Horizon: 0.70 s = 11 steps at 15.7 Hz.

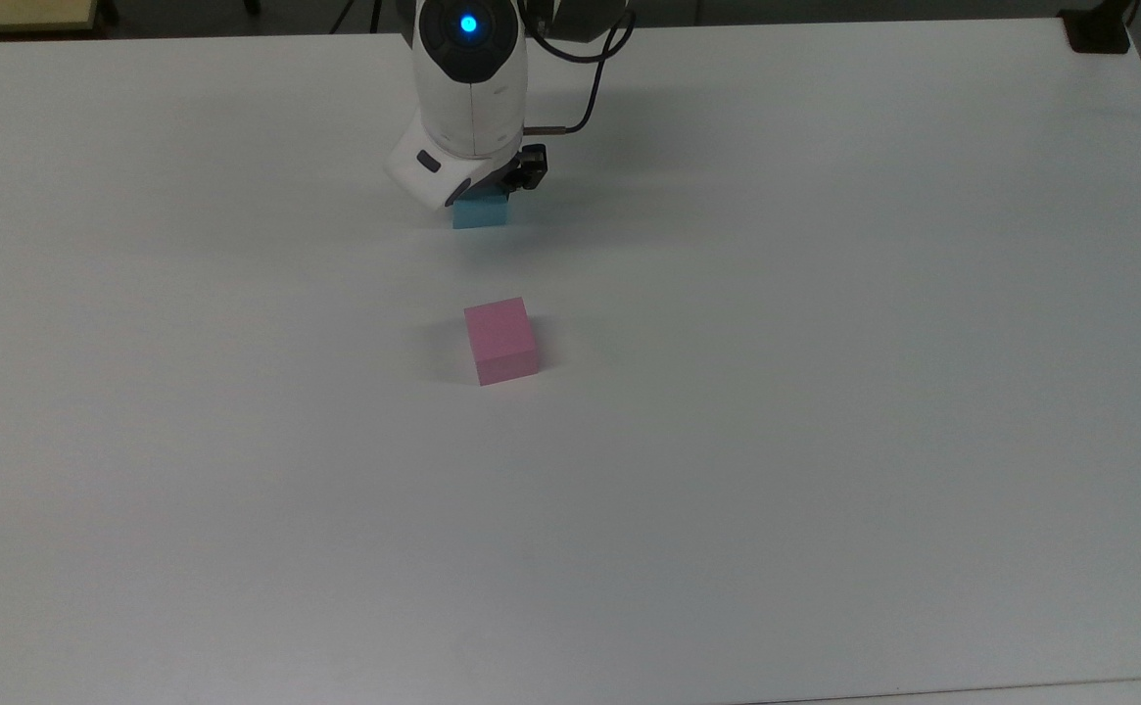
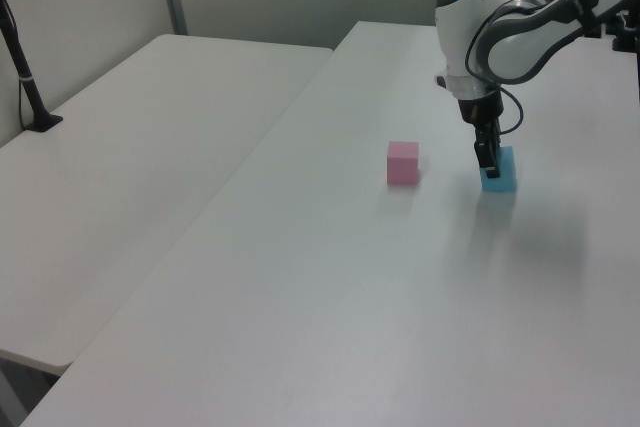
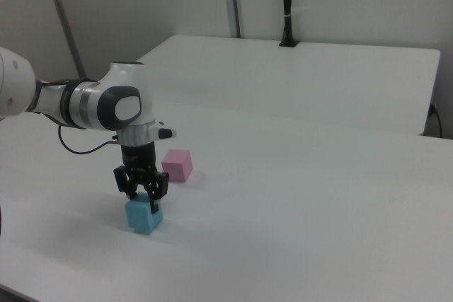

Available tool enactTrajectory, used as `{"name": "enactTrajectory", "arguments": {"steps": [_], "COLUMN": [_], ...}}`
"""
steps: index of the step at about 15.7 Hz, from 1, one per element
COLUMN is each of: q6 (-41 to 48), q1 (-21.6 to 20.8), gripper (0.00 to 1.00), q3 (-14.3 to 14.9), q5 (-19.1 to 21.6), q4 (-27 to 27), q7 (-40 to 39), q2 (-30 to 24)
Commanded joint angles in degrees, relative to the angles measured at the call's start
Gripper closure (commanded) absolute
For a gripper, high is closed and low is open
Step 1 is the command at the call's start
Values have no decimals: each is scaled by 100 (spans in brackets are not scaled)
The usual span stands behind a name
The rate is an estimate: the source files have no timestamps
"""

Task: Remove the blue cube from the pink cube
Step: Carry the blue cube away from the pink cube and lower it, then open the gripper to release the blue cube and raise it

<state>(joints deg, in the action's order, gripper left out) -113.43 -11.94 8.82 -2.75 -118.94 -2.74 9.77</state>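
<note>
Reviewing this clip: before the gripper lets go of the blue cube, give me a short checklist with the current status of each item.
1. Blue cube off the pink cube: ok, they stand apart.
2. Blue cube down on the table: ok in the left and right views; full contact cannot tell.
3. Gripper shut on the blue cube: ok.
4. Blue cube level: ok, looks upright.
5. Pink cube undisturbed: ok, upright and untouched.
6. Release spot free of clutter: ok.
</note>
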Motion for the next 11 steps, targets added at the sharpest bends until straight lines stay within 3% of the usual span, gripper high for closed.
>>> {"name": "enactTrajectory", "arguments": {"steps": [1, 4, 9, 11], "q6": [-12, 250, 1655, 1807], "q1": [-27, -27, 69, 104], "gripper": [0, 0, 0, 0], "q3": [14, 14, 32, 41], "q5": [2, 2, 2, -7], "q4": [-77, 37, 1195, 1618], "q7": [142, 168, 125, 116], "q2": [-98, -177, -441, -529]}}
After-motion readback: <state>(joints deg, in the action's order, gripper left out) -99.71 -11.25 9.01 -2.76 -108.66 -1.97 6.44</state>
